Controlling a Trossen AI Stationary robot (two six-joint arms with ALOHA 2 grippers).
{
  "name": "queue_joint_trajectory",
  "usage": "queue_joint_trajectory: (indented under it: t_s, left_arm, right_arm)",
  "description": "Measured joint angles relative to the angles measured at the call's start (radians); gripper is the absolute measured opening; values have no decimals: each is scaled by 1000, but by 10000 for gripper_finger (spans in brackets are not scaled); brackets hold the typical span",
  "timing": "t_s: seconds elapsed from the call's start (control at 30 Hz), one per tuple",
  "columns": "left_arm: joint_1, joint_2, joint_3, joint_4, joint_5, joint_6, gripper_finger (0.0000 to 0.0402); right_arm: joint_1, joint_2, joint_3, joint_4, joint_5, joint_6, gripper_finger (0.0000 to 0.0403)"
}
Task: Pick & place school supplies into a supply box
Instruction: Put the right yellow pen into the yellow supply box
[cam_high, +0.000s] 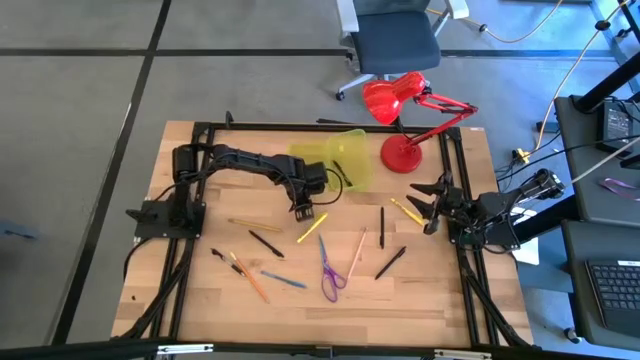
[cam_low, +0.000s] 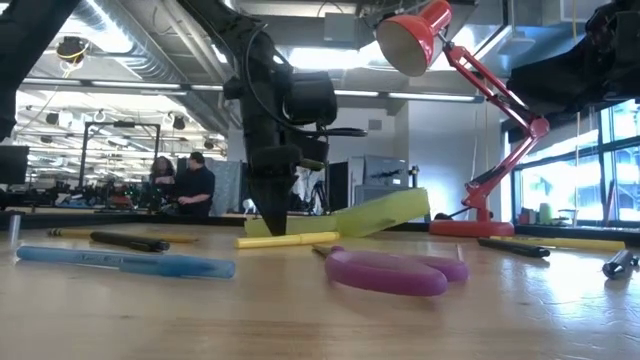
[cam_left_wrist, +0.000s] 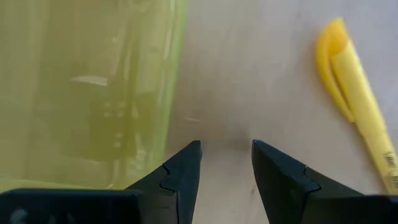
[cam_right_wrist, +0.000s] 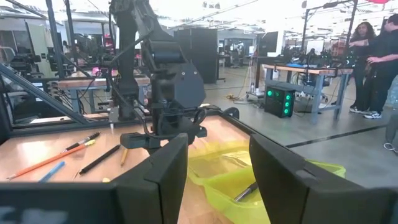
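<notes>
The supply box (cam_high: 340, 160), translucent yellow-green, lies open at the table's far middle; a black pen (cam_right_wrist: 245, 191) lies inside it. My left gripper (cam_high: 305, 212) points down, open, close over bare wood between the box's near edge (cam_left_wrist: 93, 93) and a yellow pen (cam_left_wrist: 360, 93); nothing is between its fingers (cam_left_wrist: 186, 168). The yellow pen (cam_high: 312, 228) lies flat just near of the gripper. Purple scissors (cam_high: 330, 275), a blue pen (cam_high: 283, 279), an orange pencil (cam_high: 250, 280), a pale pink pencil (cam_high: 357, 255) and black pens (cam_high: 265, 243) lie scattered on the near half. My right gripper (cam_high: 427, 206) waits open at the right edge.
A red desk lamp (cam_high: 400, 120) stands at the far right, its base beside the box. Another yellow pen (cam_high: 405, 210) and two black pens (cam_high: 381, 227) lie near my right gripper. A black frame (cam_high: 200, 130) borders the table. People stand in the room beyond (cam_low: 190, 185).
</notes>
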Motion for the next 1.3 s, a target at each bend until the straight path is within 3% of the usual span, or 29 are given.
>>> queue_joint_trajectory:
  t_s: [0.2,0.37,0.47,0.6,0.77,0.93,1.13,1.3]
  left_arm:
    - [-10,-8,-2,-14,-1,25,139]
    - [-21,-89,-5,-35,12,76,139]
    - [-15,-147,-10,11,35,131,139]
    - [19,-252,-120,239,154,171,139]
    - [61,-387,-360,578,194,139,139]
    - [81,-494,-544,868,193,100,139]
    - [69,-576,-631,1046,195,90,139]
    - [69,-613,-634,1059,193,115,139]
  right_arm:
    - [0,3,25,-15,3,17,177]
    - [0,61,158,-249,2,131,177]
    - [0,141,246,-413,2,271,177]
    - [-3,289,374,-686,-27,564,177]
    - [-37,511,510,-988,-178,904,177]
    - [-105,695,576,-1130,-380,1143,177]
    - [-201,830,569,-1140,-566,1156,177]
    - [-289,878,562,-1139,-612,1089,177]
